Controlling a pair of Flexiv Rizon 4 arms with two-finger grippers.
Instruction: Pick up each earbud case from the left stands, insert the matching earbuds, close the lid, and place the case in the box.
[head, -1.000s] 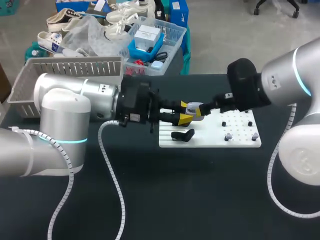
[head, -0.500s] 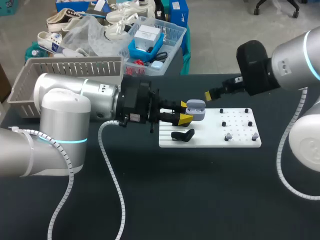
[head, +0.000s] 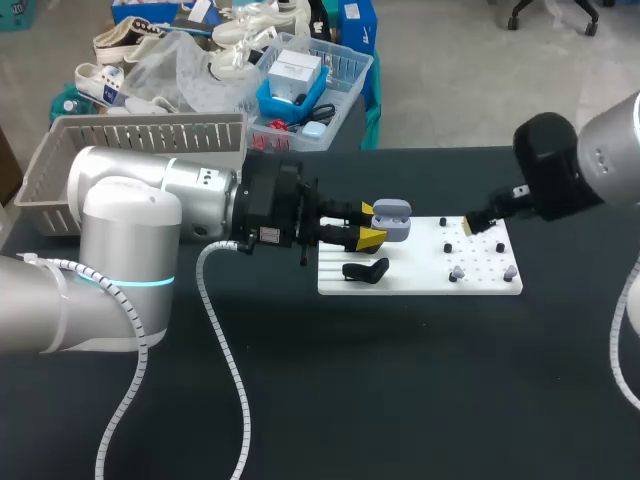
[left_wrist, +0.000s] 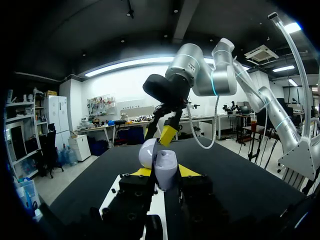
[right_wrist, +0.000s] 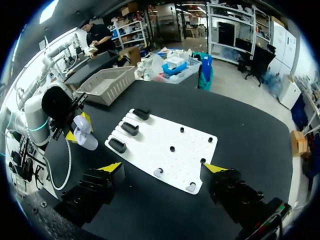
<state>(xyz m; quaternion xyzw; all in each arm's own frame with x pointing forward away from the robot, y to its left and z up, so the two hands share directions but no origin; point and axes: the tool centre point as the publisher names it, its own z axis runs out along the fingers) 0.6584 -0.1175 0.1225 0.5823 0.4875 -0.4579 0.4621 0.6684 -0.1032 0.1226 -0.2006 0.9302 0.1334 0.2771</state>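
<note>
My left gripper (head: 370, 226) is shut on a pale lavender earbud case (head: 392, 220), held above the left end of the white board (head: 425, 280) with its lid up. In the left wrist view the case (left_wrist: 165, 170) sits upright between the fingers, its lid (left_wrist: 146, 152) tipped back. My right gripper (head: 472, 224) hangs open and empty over the board's right part, apart from the case. Two small earbuds (right_wrist: 158, 173) (right_wrist: 190, 188) rest on the board's near edge, below the right gripper (right_wrist: 163, 168). Three black stands (right_wrist: 130, 128) line the board's left side; they look bare.
A grey slatted basket (head: 130, 150) stands at the table's far left corner, behind my left arm. Small black pegs (head: 447, 247) dot the board. Dark table surface spreads in front of the board.
My right gripper has drawn back to the right, from right at the held case to over the board's right part. The left arm and the case have stayed put.
</note>
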